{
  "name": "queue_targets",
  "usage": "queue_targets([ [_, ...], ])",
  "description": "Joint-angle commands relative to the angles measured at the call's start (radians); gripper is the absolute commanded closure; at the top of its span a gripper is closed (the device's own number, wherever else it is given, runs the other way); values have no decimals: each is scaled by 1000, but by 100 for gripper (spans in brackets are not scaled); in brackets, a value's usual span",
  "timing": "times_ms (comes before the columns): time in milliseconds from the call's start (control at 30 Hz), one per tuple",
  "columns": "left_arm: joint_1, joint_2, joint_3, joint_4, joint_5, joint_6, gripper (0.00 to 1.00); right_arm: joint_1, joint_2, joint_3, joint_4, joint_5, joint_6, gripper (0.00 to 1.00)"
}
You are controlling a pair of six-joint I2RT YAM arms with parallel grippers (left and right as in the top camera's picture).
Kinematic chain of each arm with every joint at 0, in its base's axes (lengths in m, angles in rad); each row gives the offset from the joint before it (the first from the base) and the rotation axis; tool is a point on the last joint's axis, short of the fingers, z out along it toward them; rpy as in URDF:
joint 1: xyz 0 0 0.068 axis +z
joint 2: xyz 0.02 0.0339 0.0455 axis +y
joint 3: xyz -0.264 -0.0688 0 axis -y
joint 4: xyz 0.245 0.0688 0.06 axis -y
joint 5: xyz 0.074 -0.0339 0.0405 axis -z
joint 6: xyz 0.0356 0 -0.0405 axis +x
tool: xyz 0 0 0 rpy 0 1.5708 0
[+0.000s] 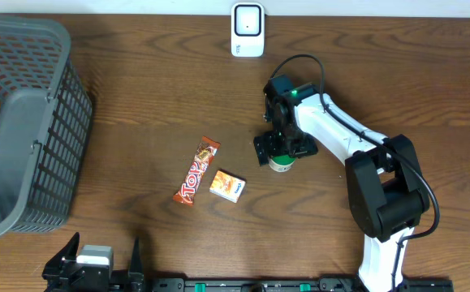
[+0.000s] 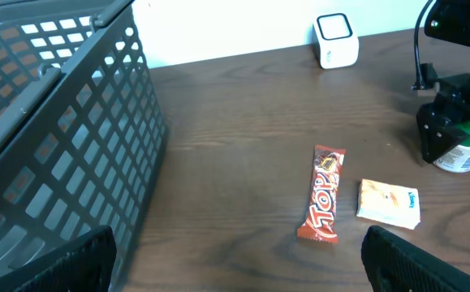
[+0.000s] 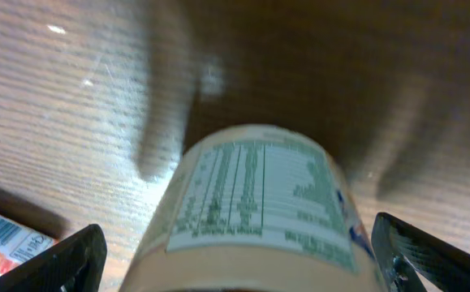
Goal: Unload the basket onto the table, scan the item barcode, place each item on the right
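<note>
From overhead, the tub (image 1: 282,163) stands on the counter (image 1: 137,97) right of centre, with the right fingers (image 1: 262,149) spread to either side of it. The scanner (image 1: 247,30) sits well apart at the far edge, a little left of the tub. The left fingers (image 1: 136,253) are released and empty at the near left edge, so the right arm is by far the nearer. From the left wrist, the tub (image 2: 464,154) looks upright, long axis vertical, under the dark right fingers, beyond the candy bar (image 2: 324,195) and the small packet (image 2: 389,203). From the right wrist, both fingers (image 3: 56,264) sit at the frame's edges. The tub (image 3: 255,203) is centred between them with bare counter showing on each side, so they are released, straddling the tub rather than grasping it. A nutrition panel faces this camera and no barcode is visible on the tub. The tub likely needs gripping and turning before its code can face the scanner.
</note>
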Motion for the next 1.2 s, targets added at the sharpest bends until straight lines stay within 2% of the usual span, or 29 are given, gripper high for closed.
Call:
queue_targets([
  [0, -2, -2, 6, 0, -10, 2, 4, 2, 10, -7, -29, -2, 101, 1],
  [100, -2, -2, 6, 0, -10, 2, 4, 2, 10, -7, -71, -6, 233, 7],
  [167, -2, -2, 6, 0, -10, 2, 4, 2, 10, -7, -71, -6, 270, 9],
  [400, -2, -2, 6, 0, -10, 2, 4, 6, 10, -7, 5, 55, 312, 9],
  [533, -2, -2, 6, 0, -10, 2, 4, 6, 11, -7, 5, 50, 337, 12],
  [900, -2, -2, 6, 0, -10, 2, 4, 33, 24, -34, 21, 3, 335, 12],
  [1000, -2, -2, 6, 0, -10, 2, 4, 33, 46, -41, 29, 3, 335, 19],
  [1133, -2, -2, 6, 0, -10, 2, 4, 32, 75, -41, 30, 2, 335, 35],
  [1167, -2, -2, 6, 0, -10, 2, 4, 32, 78, -41, 28, 3, 335, 36],
])
